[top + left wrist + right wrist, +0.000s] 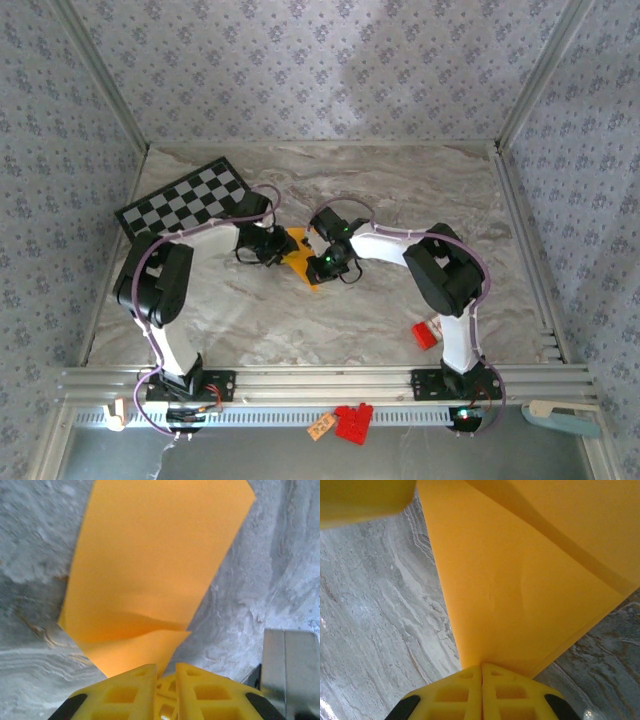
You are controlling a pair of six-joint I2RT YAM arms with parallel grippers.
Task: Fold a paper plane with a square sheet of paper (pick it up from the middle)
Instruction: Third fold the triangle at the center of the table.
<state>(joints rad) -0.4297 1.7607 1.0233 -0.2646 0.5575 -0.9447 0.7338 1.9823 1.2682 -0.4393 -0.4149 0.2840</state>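
My left pincer is part open at the orange paper's near tip, a fold showing. My right pincer clamps another corner. From above, a checkered board lies far left.

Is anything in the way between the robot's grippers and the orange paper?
No, nothing visible is. The left gripper is part open at the paper, and the right gripper is shut right on an edge of the orange paper.
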